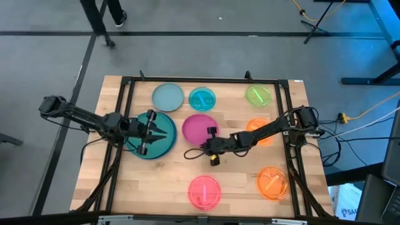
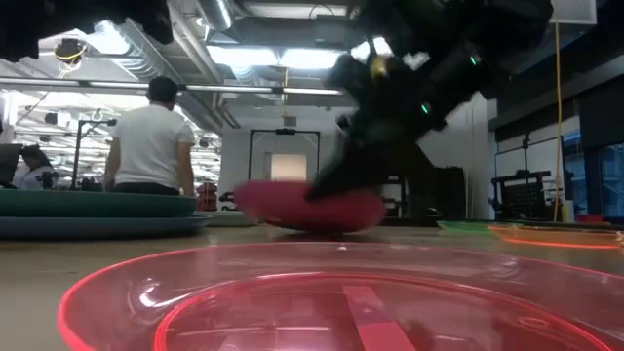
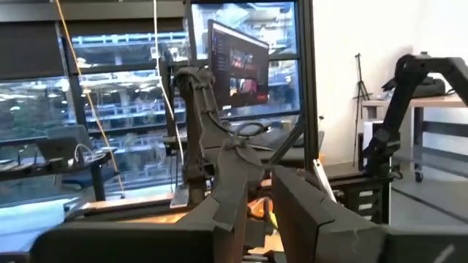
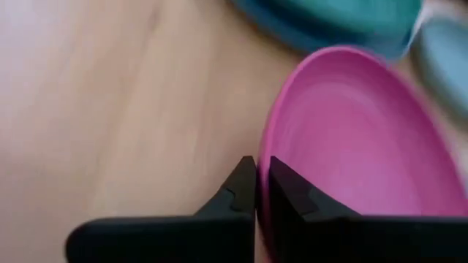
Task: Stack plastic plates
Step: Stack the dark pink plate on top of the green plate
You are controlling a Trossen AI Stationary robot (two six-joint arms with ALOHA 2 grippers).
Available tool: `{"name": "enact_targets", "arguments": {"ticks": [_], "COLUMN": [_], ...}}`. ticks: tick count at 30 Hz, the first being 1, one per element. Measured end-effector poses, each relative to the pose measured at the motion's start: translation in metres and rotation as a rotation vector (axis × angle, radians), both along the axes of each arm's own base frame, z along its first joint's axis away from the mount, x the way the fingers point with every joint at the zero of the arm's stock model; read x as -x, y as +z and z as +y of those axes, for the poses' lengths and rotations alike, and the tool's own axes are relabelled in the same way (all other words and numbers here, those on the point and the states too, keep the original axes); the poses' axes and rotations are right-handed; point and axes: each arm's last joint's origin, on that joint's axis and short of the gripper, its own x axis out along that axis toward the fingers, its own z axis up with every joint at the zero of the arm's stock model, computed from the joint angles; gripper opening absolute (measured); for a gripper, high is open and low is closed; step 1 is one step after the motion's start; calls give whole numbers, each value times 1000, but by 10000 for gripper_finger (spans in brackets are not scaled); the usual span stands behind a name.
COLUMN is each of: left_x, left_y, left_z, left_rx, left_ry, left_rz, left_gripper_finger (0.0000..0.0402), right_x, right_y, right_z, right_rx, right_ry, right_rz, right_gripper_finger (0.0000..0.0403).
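1. The right hand [image 1: 210,149] sits at the near edge of the magenta plate [image 1: 200,128], about mid-worktop [image 1: 169,181]. Its fingers [image 4: 238,191] are pinched narrowly on the plate's rim, which runs between them in the right wrist view.
2. In the low view the magenta plate [image 2: 307,207] looks tipped, with the right arm coming down onto it from above.
3. The left hand [image 1: 152,132] hovers over the big teal plate [image 1: 164,145], which lies on a blue plate under it just beside the magenta one. Its fingers are slightly open, gripping nothing.
4. Beyond the right hand, along the far side, lie a pale blue plate [image 1: 167,97], a small teal plate [image 1: 202,98] and a lime plate [image 1: 258,95].
5. On the near side of the right hand lies a pink plate [image 1: 205,191], and an orange plate [image 1: 272,182] is off to its outer side.
6. Another orange plate [image 1: 255,125] is partly hidden under the right arm.
7. A person in a white shirt [image 2: 148,141] stands in the room behind.
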Motion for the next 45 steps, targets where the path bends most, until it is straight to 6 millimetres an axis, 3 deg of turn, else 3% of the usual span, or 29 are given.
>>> {"name": "enact_targets", "arguments": {"ticks": [6, 16, 24, 28, 36, 42, 45], "left_x": [6, 8, 9, 9, 9, 6, 3], "left_y": [7, 12, 14, 14, 14, 11, 9], "left_z": [-3, -3, -3, -3, -3, -3, -3], "left_rx": [39, 135, 144, 144, 144, 139, 133], "left_ry": [-37, -31, -23, -23, -19, -12, 23], "left_rz": [-53, -93, -118, -114, -114, -89, -76], "left_gripper_finger": [60, 60, 60, 60, 60, 60, 60], "right_x": [-26, -101, -162, -173, -176, -176, -171], "right_y": [26, 34, 25, 12, 11, 5, 13], "right_z": [8, 19, 2, -8, -11, -5, -1], "right_rx": [21, 93, 57, -22, -162, -198, -196], "right_ry": [84, 251, 203, 167, 113, 135, 154], "right_rz": [-108, -213, -285, -256, -275, -262, -219], "right_gripper_finger": [6, 2, 2, 2, 12, 106, 154]}}
